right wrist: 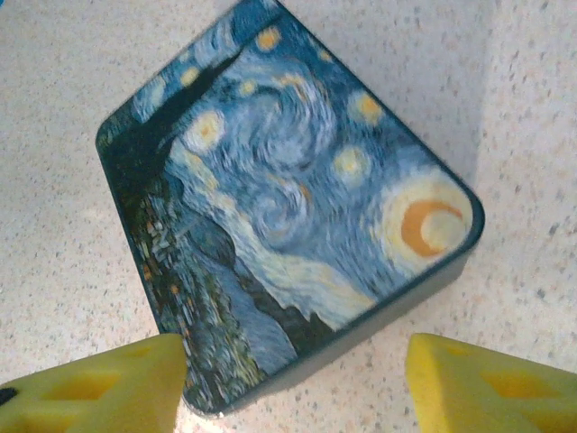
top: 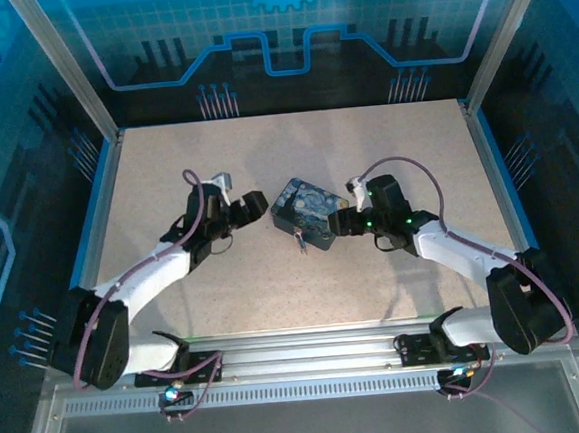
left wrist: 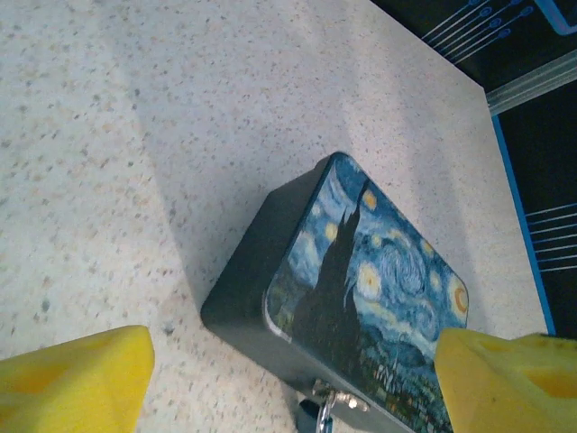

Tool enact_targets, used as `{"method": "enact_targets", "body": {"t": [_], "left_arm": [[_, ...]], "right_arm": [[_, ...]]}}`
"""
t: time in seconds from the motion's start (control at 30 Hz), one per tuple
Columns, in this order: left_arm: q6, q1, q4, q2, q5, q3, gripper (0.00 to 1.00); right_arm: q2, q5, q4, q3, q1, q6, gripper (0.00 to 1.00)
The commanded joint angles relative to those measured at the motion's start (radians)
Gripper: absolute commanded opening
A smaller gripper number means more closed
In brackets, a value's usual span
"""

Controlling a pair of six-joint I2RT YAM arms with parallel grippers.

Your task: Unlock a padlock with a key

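While right wrist sees box lid point(right wrist: 288, 207) | left wrist sees padlock point(left wrist: 326, 402)

a swirl-printed blue box point(top: 306, 212) lies on speckled table point(top: 274, 278).

A speckled beige table point(top: 174, 276) is covered at its middle by a swirl-printed box point(top: 306, 213), laid flat; a padlock point(top: 299, 238) is seen against the box's near side.
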Motion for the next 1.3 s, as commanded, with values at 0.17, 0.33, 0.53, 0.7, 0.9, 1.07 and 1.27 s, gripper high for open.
{"method": "enact_targets", "body": {"t": [0.17, 0.33, 0.53, 0.7, 0.9, 1.07, 1.27], "left_arm": [[0.129, 0.009, -0.051, 0.291, 0.209, 0.213, 0.81], [0.145, 0.009, -0.061, 0.382, 0.198, 0.256, 0.76], [0.166, 0.009, -0.075, 0.409, 0.203, 0.237, 0.73], [0.174, 0.009, -0.086, 0.424, 0.216, 0.213, 0.69], [0.147, 0.007, -0.065, 0.363, 0.207, 0.131, 0.66], [0.121, -0.016, -0.054, 0.264, 0.169, 0.028, 0.65], [0.074, -0.036, -0.037, 0.155, 0.140, -0.080, 0.65]], "right_arm": [[0.078, -0.185, 0.116, -0.032, -0.043, 0.114, 0.76], [0.161, -0.223, 0.101, 0.032, -0.043, 0.122, 0.77], [0.212, -0.239, 0.115, 0.086, -0.043, 0.097, 0.77], [0.270, -0.262, 0.105, 0.144, -0.042, 0.067, 0.76], [0.353, -0.294, 0.111, 0.242, -0.043, 0.027, 0.76], [0.424, -0.316, 0.143, 0.316, -0.043, -0.003, 0.76], [0.434, -0.267, 0.142, 0.362, -0.052, -0.034, 0.78]]}}
